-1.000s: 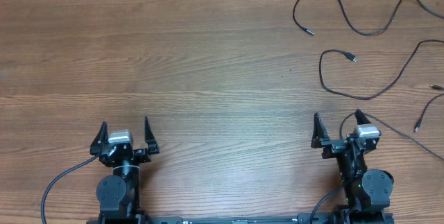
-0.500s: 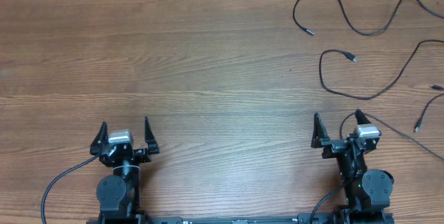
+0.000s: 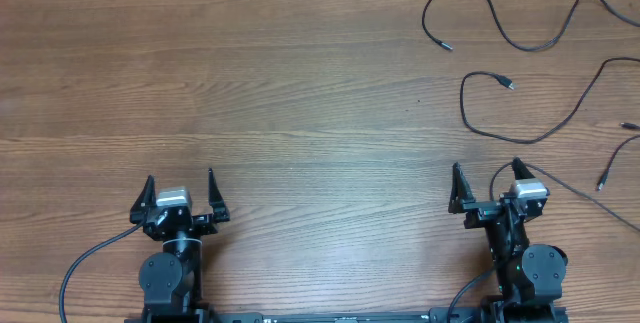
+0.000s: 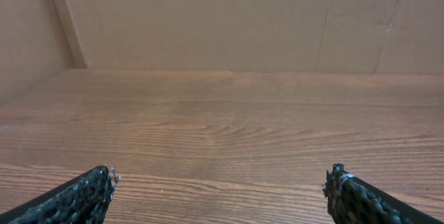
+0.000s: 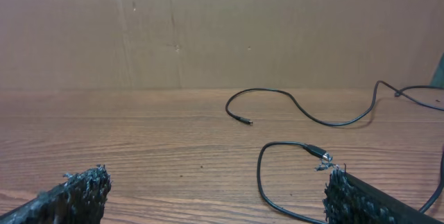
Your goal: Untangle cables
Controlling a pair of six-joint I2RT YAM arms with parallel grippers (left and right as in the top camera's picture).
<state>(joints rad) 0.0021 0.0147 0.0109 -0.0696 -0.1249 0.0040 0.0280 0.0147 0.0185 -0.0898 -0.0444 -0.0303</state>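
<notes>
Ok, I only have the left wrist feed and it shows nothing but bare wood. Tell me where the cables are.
Observer: In the overhead view, the cables lie loose on the far right part of the table, ahead of the right gripper.
Operator: Give me a plug end I can aim for.
Observer: The right wrist view shows a silver-tipped plug lying on the wood just ahead of that gripper's right finger.
Operator: Report the state of the right gripper.
Observer: It is open and holds nothing.
</notes>
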